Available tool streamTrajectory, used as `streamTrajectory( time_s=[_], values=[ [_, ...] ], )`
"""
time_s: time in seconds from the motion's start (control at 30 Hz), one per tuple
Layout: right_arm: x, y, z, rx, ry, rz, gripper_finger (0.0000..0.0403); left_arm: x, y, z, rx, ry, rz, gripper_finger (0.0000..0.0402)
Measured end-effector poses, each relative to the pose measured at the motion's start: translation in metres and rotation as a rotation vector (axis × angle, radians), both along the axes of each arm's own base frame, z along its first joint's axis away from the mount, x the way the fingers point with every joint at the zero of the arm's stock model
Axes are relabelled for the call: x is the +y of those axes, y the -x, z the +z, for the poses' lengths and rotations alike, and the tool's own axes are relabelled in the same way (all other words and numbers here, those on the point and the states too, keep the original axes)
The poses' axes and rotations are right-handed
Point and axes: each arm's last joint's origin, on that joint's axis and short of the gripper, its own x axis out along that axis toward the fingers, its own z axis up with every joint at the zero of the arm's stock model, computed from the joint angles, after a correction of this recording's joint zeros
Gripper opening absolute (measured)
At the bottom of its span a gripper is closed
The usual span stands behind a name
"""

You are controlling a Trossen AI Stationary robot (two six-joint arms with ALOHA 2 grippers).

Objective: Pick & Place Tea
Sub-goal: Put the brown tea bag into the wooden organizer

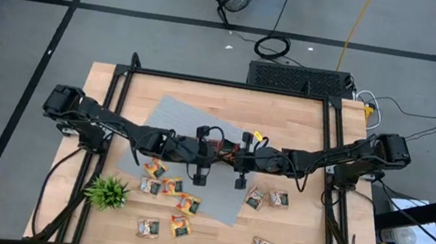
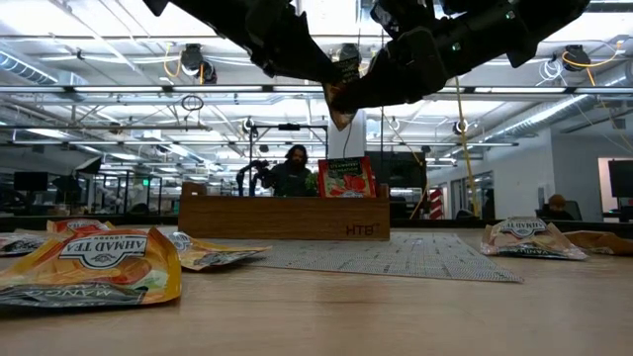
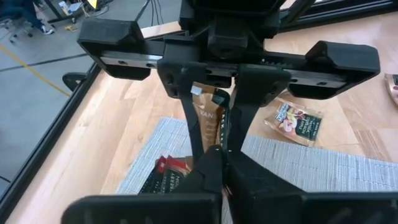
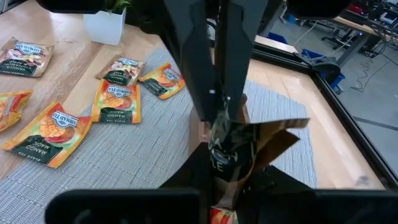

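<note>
A: Where were the two arms?

B: Both met over the grey mat (image 1: 191,131) mid-desk, above the tray (image 2: 284,216). The left gripper (image 3: 214,134) and the right gripper (image 4: 219,99) faced each other with a dark sachet (image 4: 239,146) between them.

A: Who held it?

B: Both, as far as I could tell. The left fingers (image 3: 193,118) were clenched on its edge, and the right fingers (image 4: 196,68) were pinched shut on the same sachet (it looked crumpled and tilted). It hung in the air, clear of the desk (image 1: 288,234).

A: And the rest of the tea?

B: Loose sachets (image 1: 168,187) lay on the mat's near part and on the bare wood, close to the plant (image 1: 108,191). A red sachet (image 2: 346,178) stood upright in the tray.
</note>
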Motion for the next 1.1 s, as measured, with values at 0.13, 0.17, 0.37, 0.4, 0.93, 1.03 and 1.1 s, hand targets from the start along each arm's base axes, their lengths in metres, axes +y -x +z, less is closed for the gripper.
streamTrajectory(
  time_s=[0.13, 0.17, 0.37, 0.4, 0.93, 1.03, 1.1],
  values=[
    [0.000, 0.000, 0.000, -0.005, -0.029, -0.010, 0.0049, -0.003, 0.003, 0.003, 0.001, -0.018, -0.017, 0.0004],
    [0.000, 0.000, 0.001, -0.007, -0.041, -0.015, 0.0057, -0.004, 0.004, 0.004, 0.000, -0.025, -0.022, 0.0004],
    [0.000, 0.002, -0.001, 0.025, -0.034, -0.014, 0.0135, -0.005, 0.013, 0.010, 0.040, -0.039, -0.028, 0.0002],
    [0.000, 0.003, -0.002, 0.042, -0.030, -0.014, 0.0152, -0.005, 0.015, 0.011, 0.052, -0.039, -0.026, 0.0002],
    [-0.008, 0.041, 0.016, 0.105, -0.062, -0.053, 0.0263, 0.041, 0.036, -0.003, 0.340, -0.028, 0.020, 0.0001],
    [-0.012, 0.050, 0.013, 0.059, -0.081, -0.067, 0.0256, 0.050, 0.036, -0.002, 0.340, -0.020, -0.016, 0.0001],
    [-0.014, 0.056, 0.010, 0.030, -0.086, -0.070, 0.0254, 0.056, 0.036, -0.002, 0.344, -0.013, -0.037, 0.0000]
  ],
)
